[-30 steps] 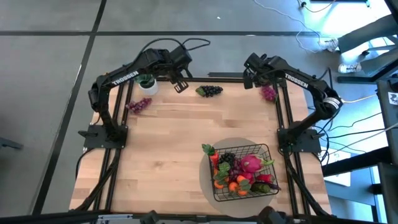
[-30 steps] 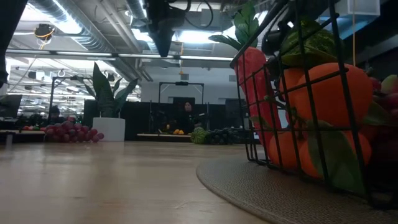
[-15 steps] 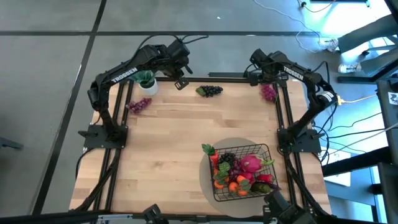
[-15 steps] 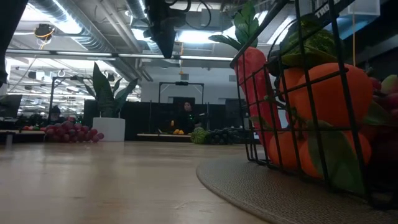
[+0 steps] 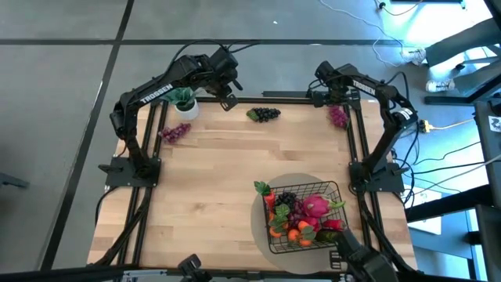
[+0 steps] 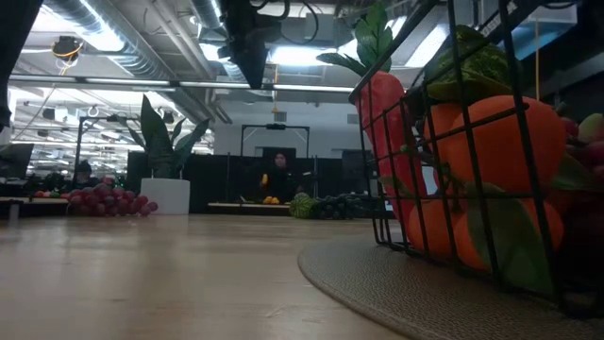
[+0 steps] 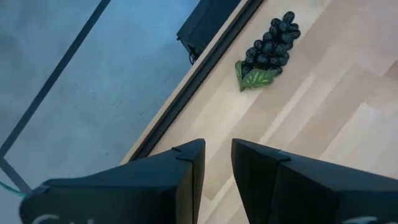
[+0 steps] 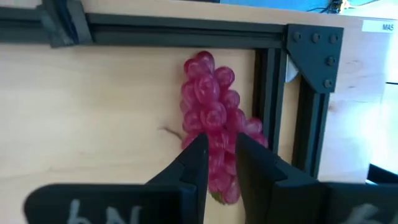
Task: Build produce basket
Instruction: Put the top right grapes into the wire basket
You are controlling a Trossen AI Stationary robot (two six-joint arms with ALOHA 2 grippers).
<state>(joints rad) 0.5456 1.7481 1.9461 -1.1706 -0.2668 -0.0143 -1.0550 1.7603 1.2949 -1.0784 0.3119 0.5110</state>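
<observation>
Both arms are out at twelve o'clock, the right one lowering, left gripper (image 7: 216,168) and right gripper (image 8: 219,163) narrow and empty; the red grapes (image 8: 214,118) look light, knobbly, best pinched mid-bunch.

basket (image 5: 338,188): black wire, on round mat | produce (image 5: 304,217): heaped inside; three grape bunches outside

Wide bare tabletop (image 5: 211,188) in centre and near-left; nothing stands there to block a gripper. Far edge is cluttered: potted plant (image 5: 184,104) and purple grapes (image 5: 174,132) at far-left corner, dark grapes (image 5: 264,114) mid-edge, pink grapes (image 5: 338,117) tight against the right frame post (image 8: 268,106). Near-right is taken by the filled basket (image 5: 307,216) on its round mat (image 5: 258,223).
</observation>
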